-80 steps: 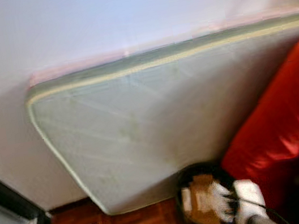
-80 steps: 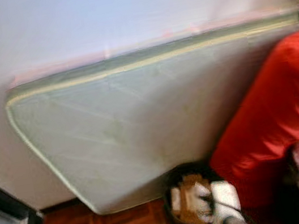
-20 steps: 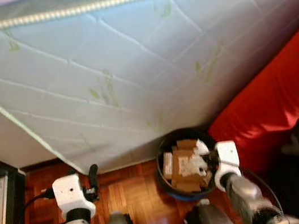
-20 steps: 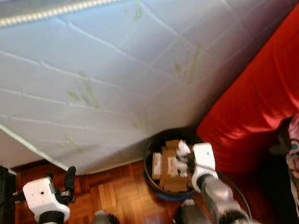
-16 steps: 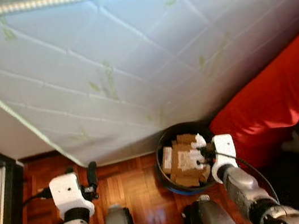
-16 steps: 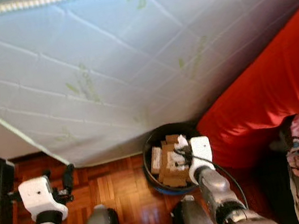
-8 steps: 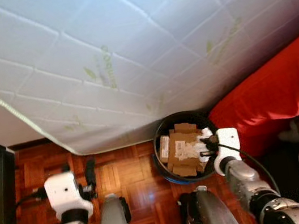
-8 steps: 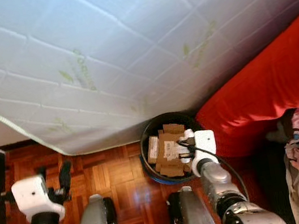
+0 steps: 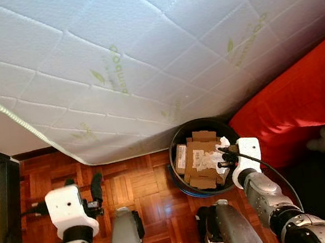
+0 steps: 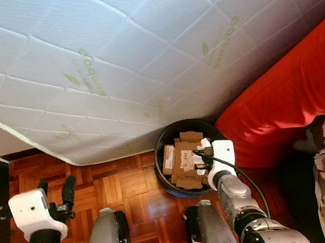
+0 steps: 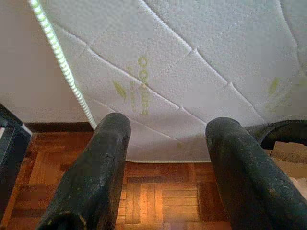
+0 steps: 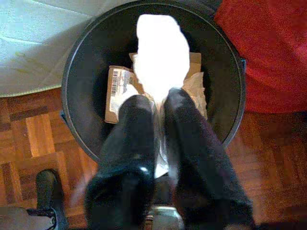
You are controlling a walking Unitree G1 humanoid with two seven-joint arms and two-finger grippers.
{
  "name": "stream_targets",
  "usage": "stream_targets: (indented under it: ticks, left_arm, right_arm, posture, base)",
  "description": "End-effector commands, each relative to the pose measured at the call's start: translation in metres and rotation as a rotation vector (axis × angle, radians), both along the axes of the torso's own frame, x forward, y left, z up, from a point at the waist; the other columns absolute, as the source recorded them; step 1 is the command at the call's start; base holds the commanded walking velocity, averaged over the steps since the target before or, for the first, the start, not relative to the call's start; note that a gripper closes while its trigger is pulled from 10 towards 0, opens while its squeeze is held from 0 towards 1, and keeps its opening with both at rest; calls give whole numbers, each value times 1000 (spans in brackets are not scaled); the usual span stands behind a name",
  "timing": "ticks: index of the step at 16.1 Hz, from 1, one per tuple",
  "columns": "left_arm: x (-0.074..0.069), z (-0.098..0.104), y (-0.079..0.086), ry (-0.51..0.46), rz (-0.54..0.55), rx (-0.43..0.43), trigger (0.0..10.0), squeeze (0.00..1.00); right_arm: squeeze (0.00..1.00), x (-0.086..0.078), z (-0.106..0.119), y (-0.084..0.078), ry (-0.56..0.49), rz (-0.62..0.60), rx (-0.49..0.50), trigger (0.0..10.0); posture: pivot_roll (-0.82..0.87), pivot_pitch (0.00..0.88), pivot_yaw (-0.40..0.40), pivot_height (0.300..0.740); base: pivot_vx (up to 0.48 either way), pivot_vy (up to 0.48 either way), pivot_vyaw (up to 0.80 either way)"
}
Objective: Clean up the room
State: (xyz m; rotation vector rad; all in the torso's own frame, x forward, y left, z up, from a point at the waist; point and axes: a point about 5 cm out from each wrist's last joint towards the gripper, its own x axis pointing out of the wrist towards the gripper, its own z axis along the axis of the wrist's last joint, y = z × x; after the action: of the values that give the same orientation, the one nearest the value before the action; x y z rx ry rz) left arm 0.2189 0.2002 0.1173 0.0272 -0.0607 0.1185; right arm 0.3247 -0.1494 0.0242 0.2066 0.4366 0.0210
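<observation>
Pinching white paper (image 12: 160,52), right fingers (image 12: 184,143) over black bin (image 9: 178,140) on parquet floor (image 9: 149,192); left fingers (image 11: 91,177) spread apart.

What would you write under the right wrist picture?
Right gripper holding crumpled white paper over the round black bin of cardboard scraps.

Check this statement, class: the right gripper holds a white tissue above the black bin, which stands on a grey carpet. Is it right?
Not quite. The right gripper does hold the white tissue above the black bin, but the bin stands on a wooden parquet floor, as the left eye view shows.
</observation>
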Motion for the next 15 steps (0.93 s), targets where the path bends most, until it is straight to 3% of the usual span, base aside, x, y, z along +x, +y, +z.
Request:
stream_targets:
  ticks: [1, 15]
  left_arm:
    - [-5, -5, 1, 35, 0, -10, 10000, 0]
    - [-5, -6, -4, 54, -21, -12, 10000, 0]
  right_arm:
    - [1000, -10, -12, 0, 45, -10, 10, 10000]
    - [1000, -15, -17, 6, 63, 55, 11, 10000]
  posture:
    - [259, 492, -80, 652]
    - [257, 500, -75, 652]
  base:
    - [0, 0, 0]
    - [0, 0, 0]
